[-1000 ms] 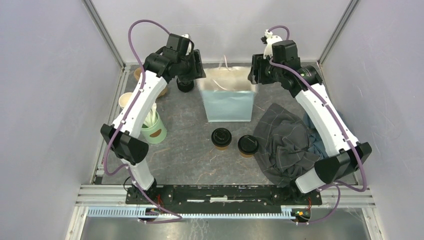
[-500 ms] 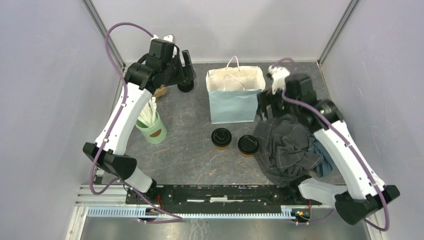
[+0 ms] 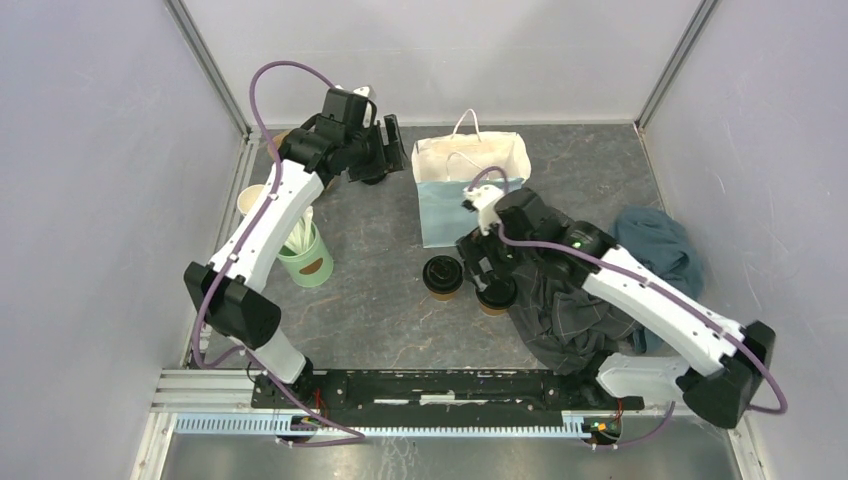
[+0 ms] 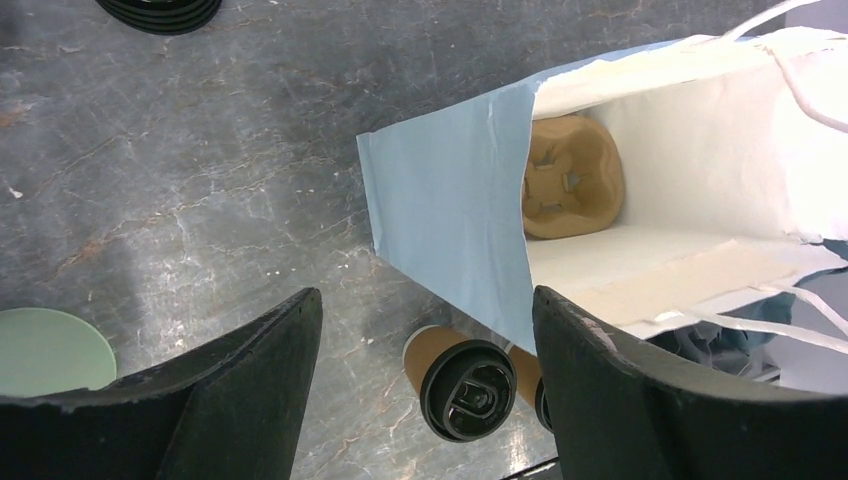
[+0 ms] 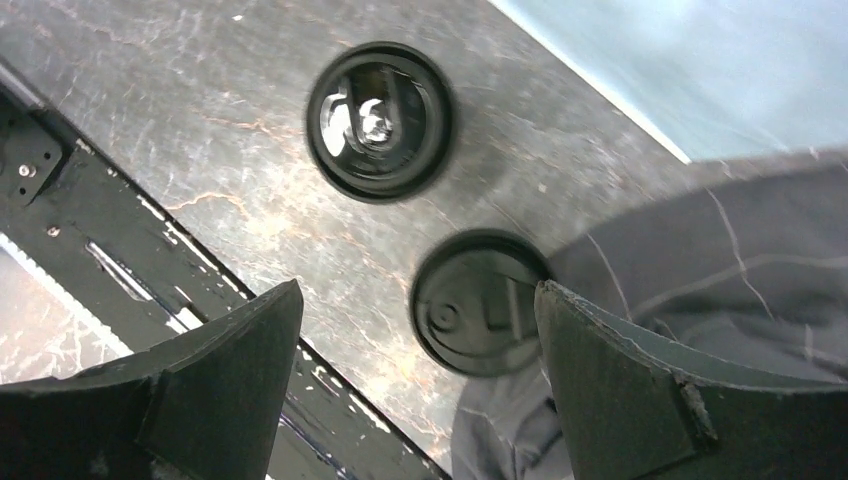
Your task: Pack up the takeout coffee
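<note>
Near the table's middle, the right gripper (image 3: 482, 270) has swung down from the paper bag (image 3: 462, 212) and now hangs spread wide, empty, over the right coffee cup (image 5: 478, 302), which stands against the grey cloth (image 3: 570, 300) beside the left coffee cup (image 3: 442, 276). The left gripper (image 3: 385, 150), also released, is beside the bag toward the far edge. Bag work looks finished; a first pickup seems next.
</note>
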Controlling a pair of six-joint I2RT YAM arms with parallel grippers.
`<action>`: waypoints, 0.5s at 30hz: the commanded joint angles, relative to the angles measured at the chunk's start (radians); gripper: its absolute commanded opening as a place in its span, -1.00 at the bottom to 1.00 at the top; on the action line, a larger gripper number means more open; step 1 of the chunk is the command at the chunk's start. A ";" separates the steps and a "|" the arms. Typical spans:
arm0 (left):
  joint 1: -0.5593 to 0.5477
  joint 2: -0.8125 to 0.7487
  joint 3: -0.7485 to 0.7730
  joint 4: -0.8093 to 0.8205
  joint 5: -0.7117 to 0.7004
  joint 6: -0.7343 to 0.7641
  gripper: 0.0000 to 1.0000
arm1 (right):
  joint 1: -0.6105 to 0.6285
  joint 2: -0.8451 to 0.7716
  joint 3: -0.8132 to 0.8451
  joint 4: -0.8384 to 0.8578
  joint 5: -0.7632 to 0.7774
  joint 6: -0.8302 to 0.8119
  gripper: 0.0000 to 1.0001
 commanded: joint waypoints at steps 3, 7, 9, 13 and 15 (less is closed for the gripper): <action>0.001 0.039 0.040 0.062 0.031 -0.024 0.60 | 0.175 0.159 0.047 0.161 0.140 -0.006 0.85; 0.001 0.027 0.021 0.062 0.026 -0.023 0.60 | 0.234 0.269 0.105 0.144 0.210 0.028 0.84; 0.001 0.012 0.009 0.060 0.010 -0.016 0.60 | 0.241 0.293 0.121 0.129 0.246 0.042 0.83; 0.002 -0.003 -0.009 0.052 -0.008 -0.006 0.61 | 0.242 0.318 0.114 0.129 0.281 0.053 0.84; 0.001 -0.008 -0.017 0.051 -0.007 -0.007 0.62 | 0.241 0.335 0.117 0.135 0.287 0.050 0.85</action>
